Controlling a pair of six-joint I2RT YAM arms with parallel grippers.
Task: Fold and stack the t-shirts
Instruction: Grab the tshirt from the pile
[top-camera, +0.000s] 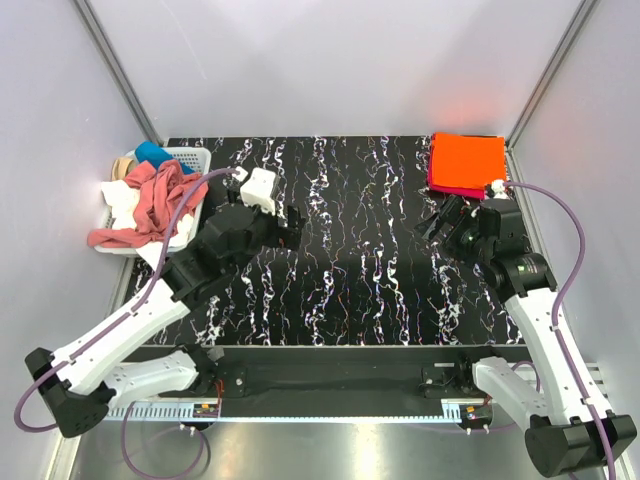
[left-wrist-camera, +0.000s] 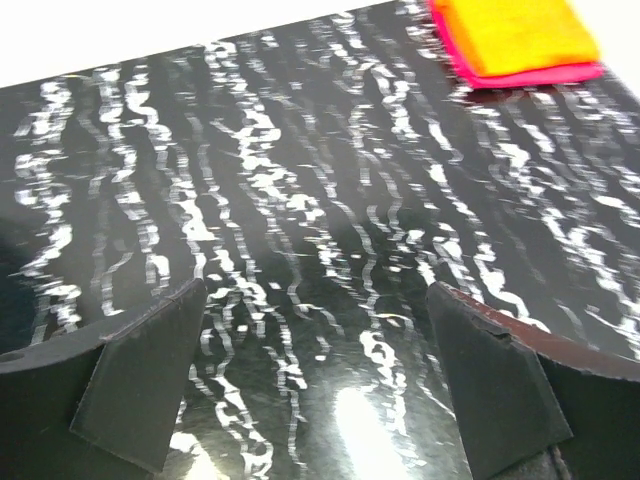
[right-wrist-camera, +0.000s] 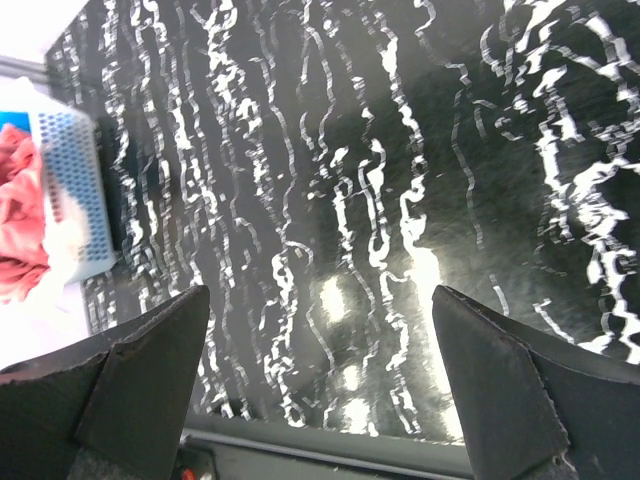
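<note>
Your stack sits at the far right corner of the desk: a bright orange t-shirt folded square (top-camera: 467, 160) lies on top of a magenta folded t-shirt (left-wrist-camera: 530, 76), whose edge shows along the orange one's left and near sides. Across the desk, at the far left, a dusty salmon-pink t-shirt (top-camera: 150, 200) lies crumpled, draped out of a white plastic lattice basket (top-camera: 192, 158) and trailing over its near rim. A cream-white cloth tee (top-camera: 122, 197) lies bunched beside it, and a tan tee (top-camera: 122, 166) and a blue tee (top-camera: 153, 153) poke up at the basket's far end. The black desk with white marbling (top-camera: 350, 250) is bare between the two groups. Your left end effector (left-wrist-camera: 320, 385) hangs over the desk just right of the basket, fingers spread wide, nothing between them, the pads clear of any cloth. Your right end effector (right-wrist-camera: 320, 385) is near the folded stack, on its near side and not touching it, likewise spread wide with nothing in its grip. Its wrist camera looks back across the desk to the basket at the left edge.
</note>
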